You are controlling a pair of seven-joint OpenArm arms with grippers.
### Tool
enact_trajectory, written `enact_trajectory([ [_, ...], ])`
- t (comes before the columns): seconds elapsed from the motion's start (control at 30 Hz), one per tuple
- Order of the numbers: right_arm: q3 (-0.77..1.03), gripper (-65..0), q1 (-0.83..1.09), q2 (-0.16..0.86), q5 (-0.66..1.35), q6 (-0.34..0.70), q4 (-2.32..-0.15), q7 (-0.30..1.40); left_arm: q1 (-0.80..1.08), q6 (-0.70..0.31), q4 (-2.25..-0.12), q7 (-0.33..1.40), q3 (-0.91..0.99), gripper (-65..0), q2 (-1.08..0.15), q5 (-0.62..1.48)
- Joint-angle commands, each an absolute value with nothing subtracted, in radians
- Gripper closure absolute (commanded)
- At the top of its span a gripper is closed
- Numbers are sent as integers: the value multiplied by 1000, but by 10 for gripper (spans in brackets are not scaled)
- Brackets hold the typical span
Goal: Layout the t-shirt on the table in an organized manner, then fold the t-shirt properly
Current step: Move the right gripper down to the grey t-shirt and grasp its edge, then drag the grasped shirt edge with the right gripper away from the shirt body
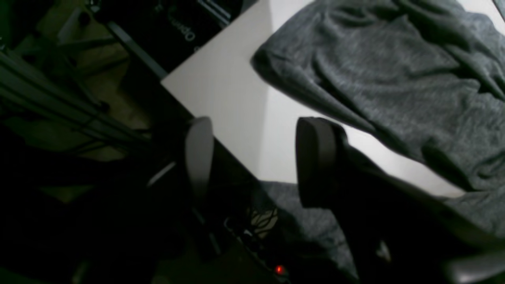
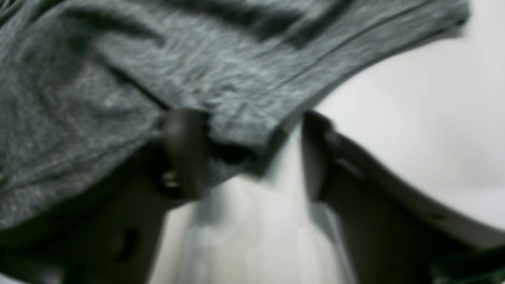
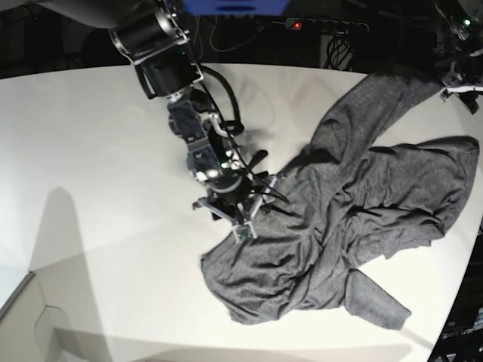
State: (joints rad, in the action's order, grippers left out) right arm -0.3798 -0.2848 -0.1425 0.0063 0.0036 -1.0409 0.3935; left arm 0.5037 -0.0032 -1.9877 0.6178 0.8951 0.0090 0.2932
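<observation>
The dark grey t-shirt point(image 3: 362, 219) lies crumpled on the white table point(image 3: 90, 151), one sleeve reaching to the far right and the hem bunched toward the front. My right gripper point(image 3: 241, 215) is down at the shirt's left edge. In the blurred right wrist view its jaws point(image 2: 250, 154) stand open, with the shirt's edge point(image 2: 221, 118) lying between them against the left finger. My left gripper point(image 1: 256, 157) is open and empty over the table's edge point(image 1: 221, 98), with the t-shirt point(image 1: 394, 79) just to its right.
The left arm point(image 3: 459, 75) sits at the table's far right corner. A power strip point(image 3: 324, 25) and cables lie behind the table's back edge. Bare tabletop spreads left of the right arm and along the front. Dark frame parts point(image 1: 59, 90) lie beyond the table's edge.
</observation>
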Motion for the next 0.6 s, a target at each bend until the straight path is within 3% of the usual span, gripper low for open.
enact_trajectory([
  [0.0,-377,-238,-312,-151,7,5,-1056,369,507,1,-2006,596,901,-329,1,292],
  [0.17,-375,0,-326,-150,7,2,-1073,372,495,2,-2006,596,901,-329,1,292],
  [0.37,-351,0,-274,-47,7,1,-1296,380,467,2,-2006,601,901,-329,1,292],
  [0.57,-107,0,-272,15,5,2,-1377,415,420,4,-2008,605,901,-330,1,292],
])
